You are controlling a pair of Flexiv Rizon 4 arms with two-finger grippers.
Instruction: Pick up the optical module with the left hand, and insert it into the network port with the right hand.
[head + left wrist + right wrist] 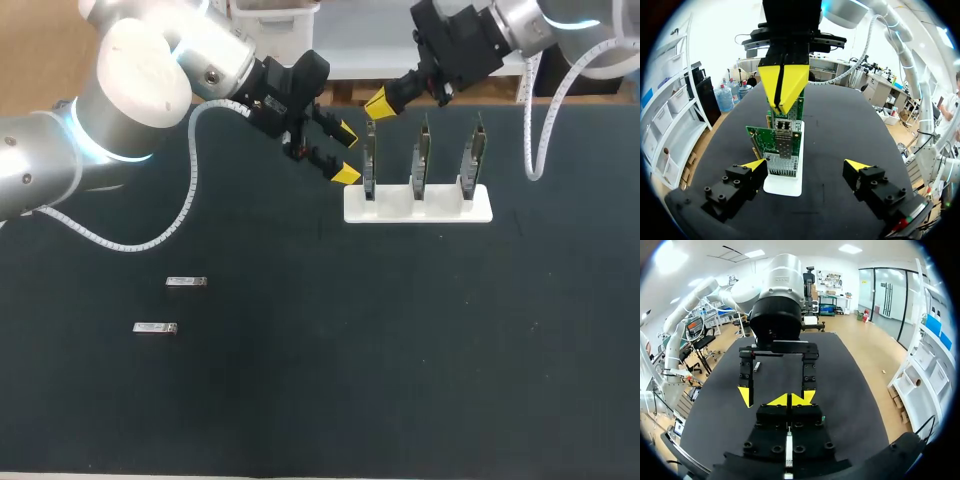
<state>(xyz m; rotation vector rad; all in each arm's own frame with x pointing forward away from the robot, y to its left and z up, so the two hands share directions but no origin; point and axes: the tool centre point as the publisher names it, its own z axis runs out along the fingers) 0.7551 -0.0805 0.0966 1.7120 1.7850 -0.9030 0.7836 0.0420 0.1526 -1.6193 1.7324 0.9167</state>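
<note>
A dark, matte counter (400, 350) is seen filling the head view. Two small silver optical modules are laid flat on its left part, well apart from everything else: the farther optical module (186, 282) and the nearer optical module (155, 327), which is set slightly more to the left. Both are laid lengthwise across the counter, parallel, near each other but not touching. A white stand (418, 208) is placed on the far part of the counter, right of centre, its long side across the view. Three green cards (422, 158) are held upright in it, side by side.
</note>
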